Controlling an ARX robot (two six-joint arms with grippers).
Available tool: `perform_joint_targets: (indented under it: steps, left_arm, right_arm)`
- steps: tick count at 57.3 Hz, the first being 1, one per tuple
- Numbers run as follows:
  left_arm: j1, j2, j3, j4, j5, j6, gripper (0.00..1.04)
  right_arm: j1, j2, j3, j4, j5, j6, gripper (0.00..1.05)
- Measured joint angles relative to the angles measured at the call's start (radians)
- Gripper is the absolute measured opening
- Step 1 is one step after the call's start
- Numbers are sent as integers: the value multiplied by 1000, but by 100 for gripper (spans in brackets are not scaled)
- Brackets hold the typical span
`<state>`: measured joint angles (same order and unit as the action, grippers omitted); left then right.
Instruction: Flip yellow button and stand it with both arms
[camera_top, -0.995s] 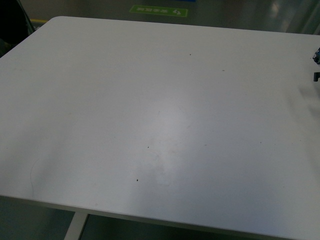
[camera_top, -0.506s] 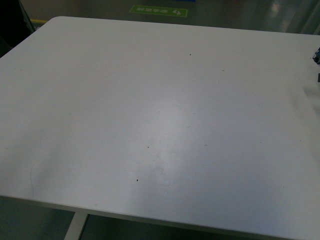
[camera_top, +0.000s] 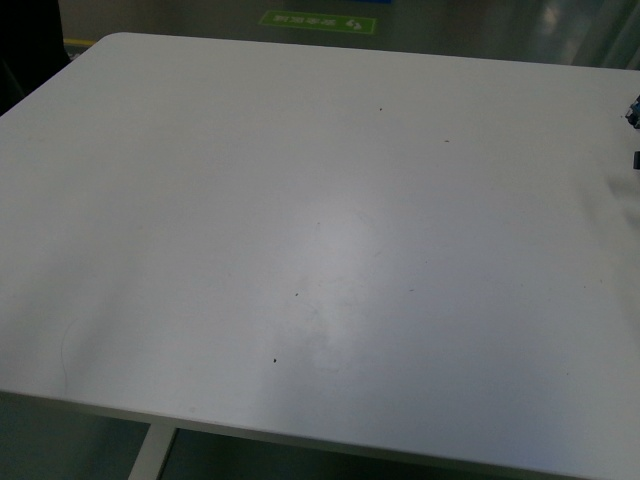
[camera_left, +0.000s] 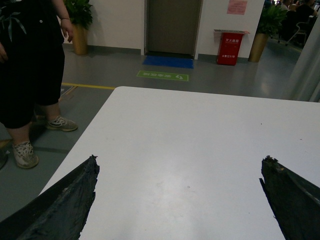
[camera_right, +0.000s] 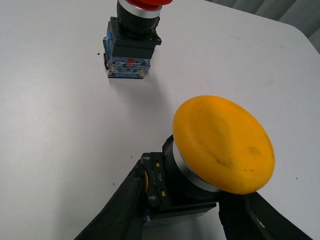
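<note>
**Yellow button held in the right gripper, not yet set free**

We find the yellow button between the fingers of the right gripper. The gripper pinches the button's black block from both sides, and the round cap tips up toward the wrist camera. We cannot tell whether the block rests on the tabletop or hangs just above it. The left gripper is spread wide with nothing between its fingers, and the button is nowhere near it.

We judge the task about midway. The button is grasped and its cap faces upward, but it does not stand free, and the two-arm part looks undone. What is left, in our view, is to bring the left gripper in, steady the block, settle it upright and let go.

A second button with a red cap stands beyond the right gripper's fingertips, apart from the yellow one. We see no box, tray or bin near either gripper, so there are no contents to report.
</note>
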<state>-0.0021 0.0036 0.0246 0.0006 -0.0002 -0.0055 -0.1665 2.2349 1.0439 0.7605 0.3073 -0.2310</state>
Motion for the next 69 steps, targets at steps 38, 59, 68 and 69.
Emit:
perform_joint_targets:
  steps: [38, 59, 68, 69]
  left_arm:
    - [0, 0, 0, 0, 0, 0, 98]
    - [0, 0, 0, 0, 0, 0, 98]
    - [0, 0, 0, 0, 0, 0, 98]
    - [0, 0, 0, 0, 0, 0, 98]
  right_arm:
    - [53, -37, 7, -7, -2, 6, 34]
    - [85, -36, 32, -17, 36, -23, 34]
    - [87, 1, 93, -21, 63, -46, 34]
    - [87, 3, 94, -21, 65, -47, 34]
